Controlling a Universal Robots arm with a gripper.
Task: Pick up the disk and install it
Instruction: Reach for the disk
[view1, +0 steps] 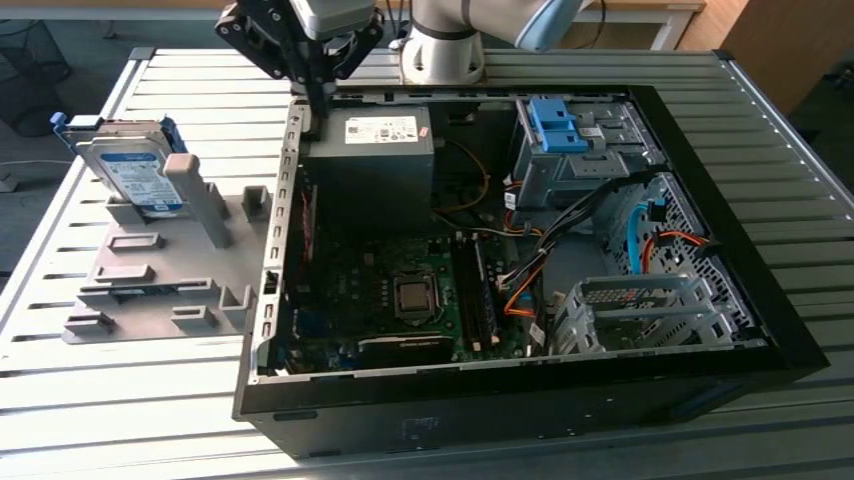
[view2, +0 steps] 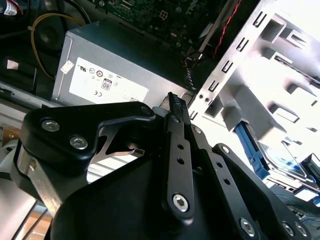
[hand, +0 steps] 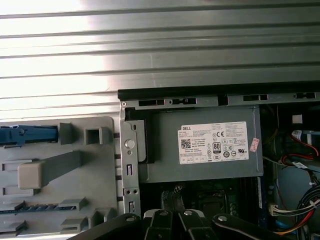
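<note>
1. Plainly, in the exterior view the disk (view1: 131, 168) stands on edge at the far corner of the grey holder (view1: 160, 275), which lies on the slatted table (view1: 80, 400) beside the lidless computer case (view1: 787, 330). The gripper (view1: 318, 100) hangs at the case's far wall by the power supply (view1: 374, 165), fingers together and empty.
2. In the second wrist view the fingers (view2: 175, 107) meet above the power supply's corner, well apart from the disk (view2: 287, 165).
3. In the first wrist view the disk (hand: 25, 134) shows edge-on at the holder's corner. By my reading the pick-up has not begun. It calls for crossing to the holder and parting the fingers.
</note>
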